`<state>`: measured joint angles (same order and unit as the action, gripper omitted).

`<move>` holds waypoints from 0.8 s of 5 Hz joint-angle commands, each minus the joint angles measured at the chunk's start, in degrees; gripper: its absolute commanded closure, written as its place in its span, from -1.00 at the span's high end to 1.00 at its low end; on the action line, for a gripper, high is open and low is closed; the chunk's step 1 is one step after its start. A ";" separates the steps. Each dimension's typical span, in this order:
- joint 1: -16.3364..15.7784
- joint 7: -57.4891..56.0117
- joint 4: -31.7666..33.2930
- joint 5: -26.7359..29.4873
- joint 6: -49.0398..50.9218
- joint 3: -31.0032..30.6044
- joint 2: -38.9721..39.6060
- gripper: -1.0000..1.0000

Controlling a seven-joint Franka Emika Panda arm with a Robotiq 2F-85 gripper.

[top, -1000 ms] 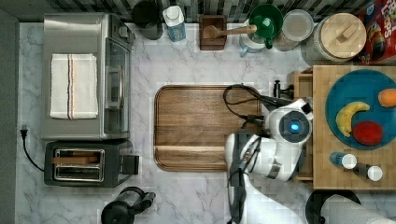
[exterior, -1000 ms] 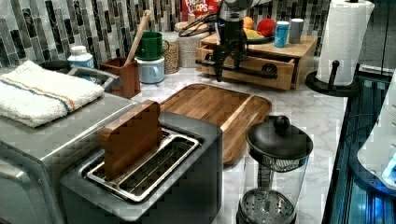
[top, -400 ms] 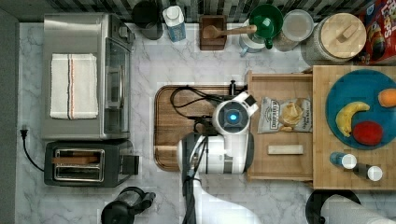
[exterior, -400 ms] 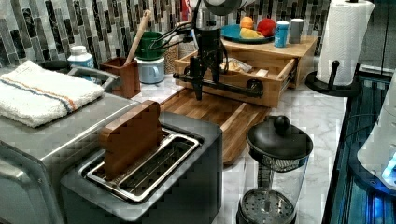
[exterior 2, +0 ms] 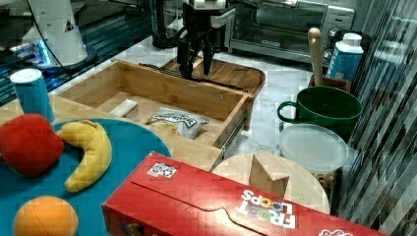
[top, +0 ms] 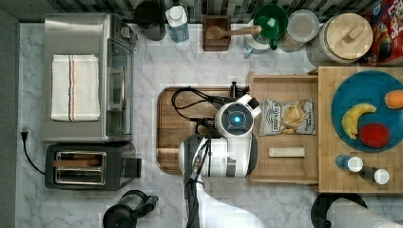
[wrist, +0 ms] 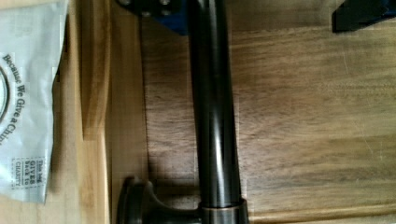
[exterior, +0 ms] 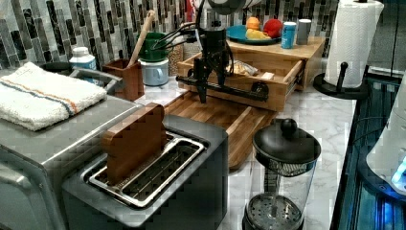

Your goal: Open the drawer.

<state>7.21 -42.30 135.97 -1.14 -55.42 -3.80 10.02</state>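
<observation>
The light bamboo drawer [top: 285, 90] stands pulled far out of its wooden cabinet, over the end of the brown tray [top: 180, 128]. Inside lie a chip bag [top: 287, 116] and a small white bar [top: 286, 152]. The black bar handle [wrist: 212, 116] runs across the drawer's front [exterior: 230, 96]. My gripper [exterior: 212, 88] points down at the handle, open, one finger on each side of the bar. In the wrist view the bar sits close to one finger [wrist: 154, 9], with a wide gap to the other. In the right view the gripper [exterior 2: 194, 73] hangs just beyond the drawer's front wall [exterior 2: 167, 91].
A toaster [top: 88, 164] and a toaster oven [top: 85, 78] stand at the top view's left, and a glass press pot [exterior: 282, 167] by the tray's near end. A blue plate of fruit [top: 366, 114] sits on the cabinet. Cups and jars line the back wall.
The drawer has slid out from nearly closed to wide open, drawn by my gripper moving toward the top view's left. Since 0.4 s ago it has hardly shifted.
</observation>
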 commanded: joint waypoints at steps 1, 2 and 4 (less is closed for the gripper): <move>-3.68 2.38 -0.04 1.13 1.19 -4.40 -3.04 1.00; -3.62 2.39 -0.05 1.12 1.18 -4.45 -3.03 1.00; -2.98 2.48 -0.06 0.98 1.19 -5.09 -3.02 1.00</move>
<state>8.47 -42.27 135.97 -1.53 -54.86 -5.00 9.56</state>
